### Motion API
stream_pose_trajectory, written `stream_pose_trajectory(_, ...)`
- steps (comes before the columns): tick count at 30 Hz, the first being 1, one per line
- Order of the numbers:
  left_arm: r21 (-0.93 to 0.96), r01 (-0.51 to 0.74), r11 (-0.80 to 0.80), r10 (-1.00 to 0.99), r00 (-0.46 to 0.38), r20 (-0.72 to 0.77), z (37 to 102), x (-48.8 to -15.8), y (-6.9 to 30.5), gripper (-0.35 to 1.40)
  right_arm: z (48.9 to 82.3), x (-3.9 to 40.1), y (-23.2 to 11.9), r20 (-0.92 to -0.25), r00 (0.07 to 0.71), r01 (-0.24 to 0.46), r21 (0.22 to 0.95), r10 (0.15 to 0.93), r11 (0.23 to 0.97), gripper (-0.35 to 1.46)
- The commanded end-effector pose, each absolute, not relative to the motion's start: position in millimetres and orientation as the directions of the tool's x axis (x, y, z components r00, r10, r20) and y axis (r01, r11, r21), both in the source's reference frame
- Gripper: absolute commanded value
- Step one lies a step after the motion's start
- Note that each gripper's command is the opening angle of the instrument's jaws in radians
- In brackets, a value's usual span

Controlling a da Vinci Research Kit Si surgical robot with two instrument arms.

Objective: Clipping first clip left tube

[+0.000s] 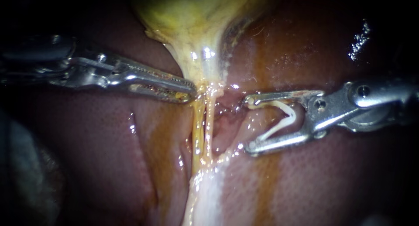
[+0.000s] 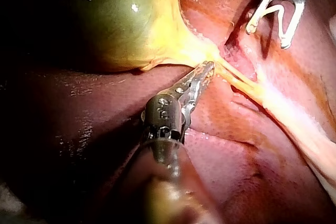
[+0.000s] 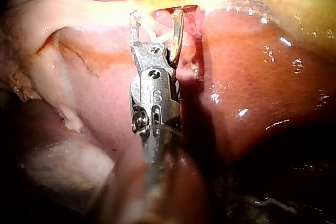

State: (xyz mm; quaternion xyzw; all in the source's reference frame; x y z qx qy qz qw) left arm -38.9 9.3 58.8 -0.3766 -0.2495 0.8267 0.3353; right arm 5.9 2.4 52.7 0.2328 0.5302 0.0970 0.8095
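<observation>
L instrument [image 1: 191,91] clenched on gallbladder [image 1: 192,21] neck; R instrument [image 1: 249,124] grips open clip [image 1: 290,117] beside tubes [image 1: 197,134].

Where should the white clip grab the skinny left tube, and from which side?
Grab the left tube at its straight middle stretch, below where the left instrument holds the gallbladder. Probably come from the right, where the right instrument holds the clip open crosswise to it.

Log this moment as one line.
left instrument: tip at gallbladder neck | right instrument: jaws hold clip, short of left tube | left tube: unclipped
</observation>
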Motion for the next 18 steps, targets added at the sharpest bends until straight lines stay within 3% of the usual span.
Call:
stream_pose_trajectory(1,-0.665,-0.366,-0.651,0.742,-0.491,-0.456,58.8,-38.9,9.3,-0.35,52.7,5.9,2.4,-0.813,0.419,0.09,0.48,0.404,0.873,0.5)
stream_pose_trajectory(18,-0.688,-0.287,-0.666,0.718,-0.498,-0.487,51.5,-32.7,14.8,-0.35,52.6,5.8,2.3,-0.813,0.419,0.091,0.48,0.404,0.873,0.5)
